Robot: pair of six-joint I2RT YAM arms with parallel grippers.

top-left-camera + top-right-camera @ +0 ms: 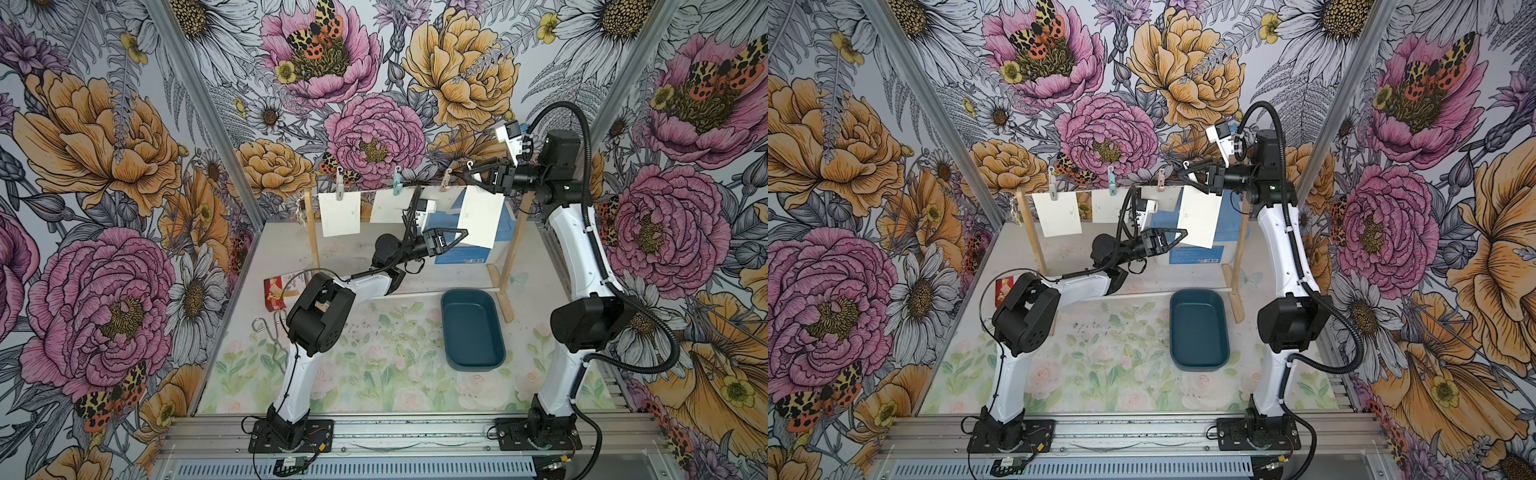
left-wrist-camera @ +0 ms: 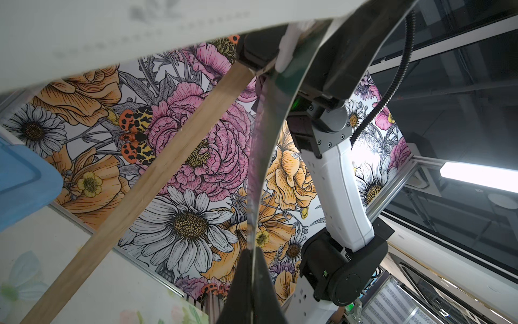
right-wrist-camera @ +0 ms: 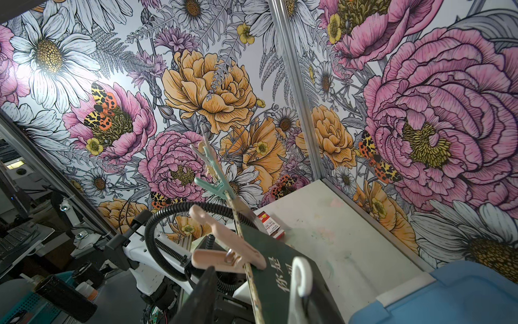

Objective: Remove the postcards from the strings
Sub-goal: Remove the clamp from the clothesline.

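The string [image 1: 368, 192] runs between two wooden posts with white postcards hanging from it. The grey-pinned postcard [image 1: 340, 214] and the teal-pinned postcard [image 1: 390, 208] hang at the left. A pink-pinned postcard [image 1: 1165, 198] is partly hidden behind my left wrist. My left gripper [image 1: 464, 232] [image 2: 251, 252] is shut on the lower corner of the rightmost postcard [image 1: 480, 216], which shows edge-on [image 2: 259, 157] in the left wrist view. My right gripper [image 1: 473, 172] [image 3: 252, 297] stands open astride the string [image 3: 240, 227], around the white clothespin [image 3: 300, 277]. One dark finger [image 3: 203, 291] is clear of the pin.
A dark teal tray [image 1: 453, 307] lies on the table in front of the right post [image 1: 513, 245]. A blue-lidded box [image 1: 467, 251] stands behind the cards. A red carton [image 1: 272, 293] and wire tongs [image 1: 266, 332] lie near the left post [image 1: 311, 232]. A thin white rod [image 1: 432, 293] joins the post feet.
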